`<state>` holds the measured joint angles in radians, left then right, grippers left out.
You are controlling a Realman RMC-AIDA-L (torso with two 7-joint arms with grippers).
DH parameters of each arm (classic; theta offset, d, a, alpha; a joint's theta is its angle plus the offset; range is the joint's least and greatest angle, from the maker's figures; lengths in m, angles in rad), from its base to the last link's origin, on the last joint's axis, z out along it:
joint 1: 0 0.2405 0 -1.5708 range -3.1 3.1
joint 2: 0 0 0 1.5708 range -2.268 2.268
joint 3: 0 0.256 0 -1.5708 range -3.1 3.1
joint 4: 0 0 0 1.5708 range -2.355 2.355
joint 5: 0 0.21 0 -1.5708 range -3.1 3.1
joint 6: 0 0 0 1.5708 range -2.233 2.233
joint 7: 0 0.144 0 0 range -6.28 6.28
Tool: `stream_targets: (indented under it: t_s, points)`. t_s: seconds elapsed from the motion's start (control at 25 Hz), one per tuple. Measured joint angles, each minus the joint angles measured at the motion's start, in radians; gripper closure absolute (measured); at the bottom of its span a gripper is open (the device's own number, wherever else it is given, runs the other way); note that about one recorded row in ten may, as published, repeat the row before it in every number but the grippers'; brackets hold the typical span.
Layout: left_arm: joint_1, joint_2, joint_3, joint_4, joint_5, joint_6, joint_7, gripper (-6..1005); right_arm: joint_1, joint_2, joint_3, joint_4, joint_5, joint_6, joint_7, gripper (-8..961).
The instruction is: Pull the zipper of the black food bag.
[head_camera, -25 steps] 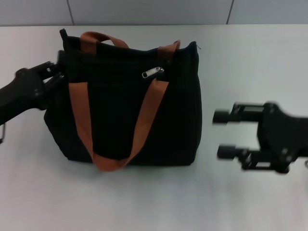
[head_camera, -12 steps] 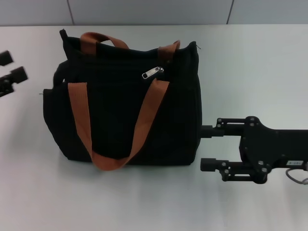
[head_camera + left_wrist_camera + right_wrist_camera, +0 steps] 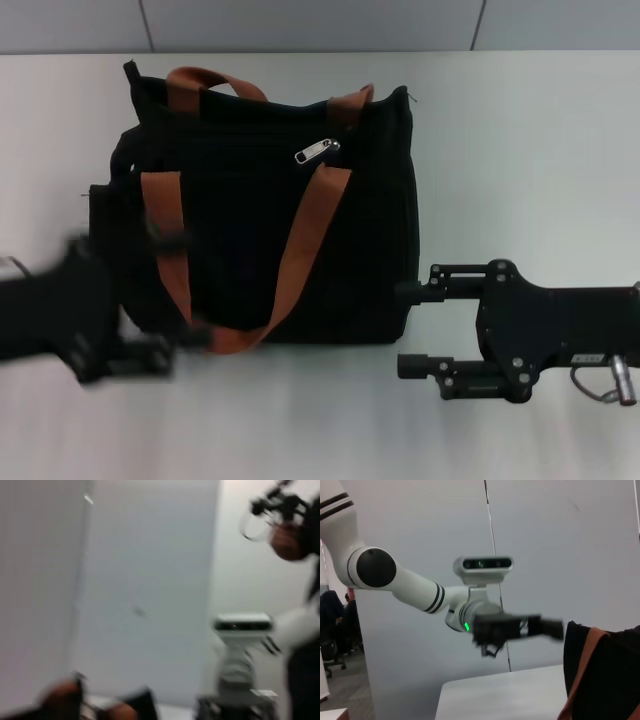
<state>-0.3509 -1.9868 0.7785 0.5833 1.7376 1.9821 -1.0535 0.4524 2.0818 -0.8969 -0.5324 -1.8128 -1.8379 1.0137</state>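
Observation:
The black food bag [image 3: 250, 215] lies in the middle of the white table in the head view, with two rust-orange handles [image 3: 300, 245]. The zipper [image 3: 316, 151], a small silver pull tab, lies near the bag's upper edge, right of centre. My left gripper [image 3: 175, 292] is blurred at the bag's front left corner, its fingers apart and holding nothing. My right gripper [image 3: 408, 328] is open and empty at the bag's lower right corner, with its upper finger [image 3: 415, 292] close to the bag's side. Both grippers are far from the zipper. The right wrist view shows the bag's end [image 3: 610, 675] and the left gripper [image 3: 520, 627] beyond it.
The white table [image 3: 520, 150] stretches to the right of and behind the bag. A grey wall runs along the back. The left wrist view is blurred and shows the wall, my right arm's wrist camera and a person [image 3: 295, 535] at one side.
My left gripper left the bag's left side, swung out, and now sits at the bag's front left corner. My right gripper moved left and down, closer to the bag's lower right corner.

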Motion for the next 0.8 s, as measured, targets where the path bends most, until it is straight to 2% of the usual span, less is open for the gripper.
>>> stream_targets:
  t_s: [0.16, 0.28, 0.48, 0.8]
  points:
    - [-0.006, -0.019, 0.025, -0.038, 0.111, -0.034, 0.023, 165, 0.003, 0.002, -0.002, 0.081, -0.001, 0.025, -0.126, 234]
    - [-0.007, -0.023, 0.022, -0.052, 0.152, -0.057, 0.025, 165, 0.01, 0.003, -0.002, 0.137, 0.001, 0.052, -0.185, 221]
    - [0.004, -0.021, 0.02, -0.055, 0.159, -0.062, 0.044, 165, 0.021, 0.004, 0.003, 0.206, 0.005, 0.081, -0.239, 199]
    - [0.008, -0.019, 0.023, -0.065, 0.178, -0.063, 0.063, 165, 0.023, 0.006, 0.006, 0.224, 0.006, 0.099, -0.242, 139]
